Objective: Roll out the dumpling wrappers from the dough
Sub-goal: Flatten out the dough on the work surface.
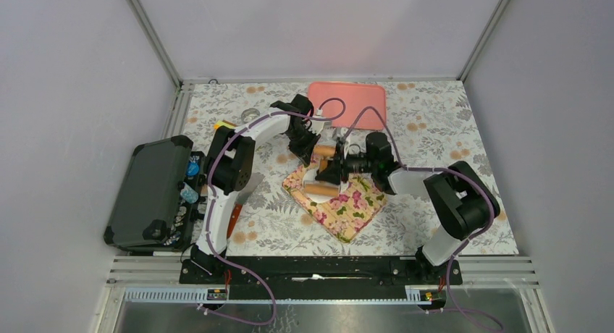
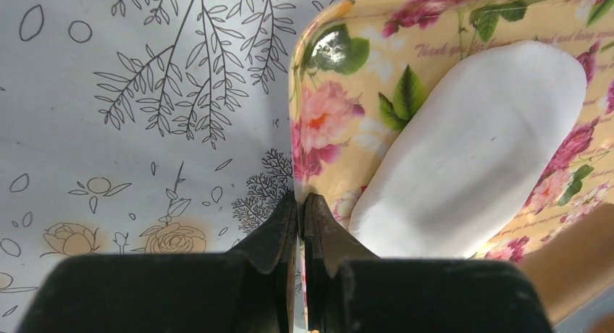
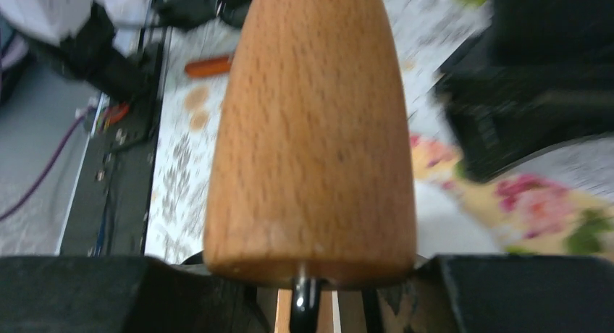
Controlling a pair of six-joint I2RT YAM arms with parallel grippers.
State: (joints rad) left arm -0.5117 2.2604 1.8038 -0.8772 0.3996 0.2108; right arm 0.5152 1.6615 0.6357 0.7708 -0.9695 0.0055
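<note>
The top view gives the whole layout. The left gripper (image 1: 314,149) reaches to the far edge of a flowered tray (image 1: 355,213) in the middle of the patterned tablecloth (image 1: 434,130). The right gripper (image 1: 335,171) comes in from the right, over the same tray. A pink tray (image 1: 347,105) lies on the far side. At the left stands a black case (image 1: 148,192), with small blue items along its right edge that are too small to name. White shows on several sides of the rolling pin (image 1: 322,190) from above.

The left wrist view shows what that hides. The dough (image 2: 470,152) is a smooth white oblong pressed fairly flat, lying on the flowered tray (image 2: 340,108). A brown piece of the rolling pin (image 2: 572,264) is in the lower right corner. The left gripper (image 2: 300,217) is clenched, its two fingers meeting on the tray's rim, and the dough's nearest end lies just beside them but not between them. Bare tablecloth (image 2: 145,94) is on the other side of the rim.

The right wrist view is filled by the rolling pin (image 3: 311,130), a tapered wooden body with a dark metal axle at its wide end. The right gripper (image 3: 308,279) is clamped on it, a black finger on each side. The dough (image 3: 449,228) shows only as a blurred white patch below the pin, beside a strip of the flowered tray (image 3: 536,210).
</note>
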